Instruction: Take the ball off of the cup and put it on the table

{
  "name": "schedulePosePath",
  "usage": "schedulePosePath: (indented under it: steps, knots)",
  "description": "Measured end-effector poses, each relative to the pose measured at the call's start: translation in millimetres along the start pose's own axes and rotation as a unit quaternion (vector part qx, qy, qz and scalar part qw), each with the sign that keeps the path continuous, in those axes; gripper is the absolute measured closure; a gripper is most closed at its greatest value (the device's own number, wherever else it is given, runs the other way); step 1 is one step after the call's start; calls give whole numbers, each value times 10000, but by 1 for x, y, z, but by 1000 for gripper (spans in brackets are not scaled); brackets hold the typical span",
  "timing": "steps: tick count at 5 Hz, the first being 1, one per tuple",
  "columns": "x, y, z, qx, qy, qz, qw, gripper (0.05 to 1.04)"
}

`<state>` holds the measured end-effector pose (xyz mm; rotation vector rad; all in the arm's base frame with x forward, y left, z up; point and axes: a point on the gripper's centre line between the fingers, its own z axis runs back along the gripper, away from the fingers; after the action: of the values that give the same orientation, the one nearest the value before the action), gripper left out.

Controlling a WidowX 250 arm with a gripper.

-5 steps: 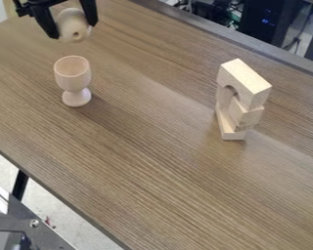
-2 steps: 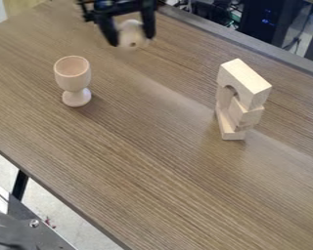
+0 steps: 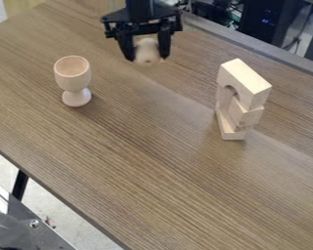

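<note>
the black two-finger claw hangs near the top edge of the view, its fingers closed around the small, round, pale wooden ball. the ball is between the fingers, beyond and to the right of the pale wooden goblet-shaped cup, apart from it. the cup stands upright on the brown wood-grain surface.

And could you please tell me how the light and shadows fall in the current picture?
In the camera view, a faint shadow falls to the picture's right of the cup, a pale sheen crosses the table diagonally, and the block stack catches light on top.
</note>
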<state>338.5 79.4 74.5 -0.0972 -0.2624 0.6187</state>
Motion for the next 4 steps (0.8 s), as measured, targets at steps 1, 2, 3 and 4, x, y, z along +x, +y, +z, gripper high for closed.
schedulePosePath:
  steps: [1,2,3,4]
  knots:
    - [4,4,-17,-54,-43,-27,10000,337]
    - [6,7,-27,-84,-86,-25,9999,337]
    - [5,12,-29,-48,-76,-1,10000,296]
    - [3,14,-31,-19,-30,-2,10000,180]
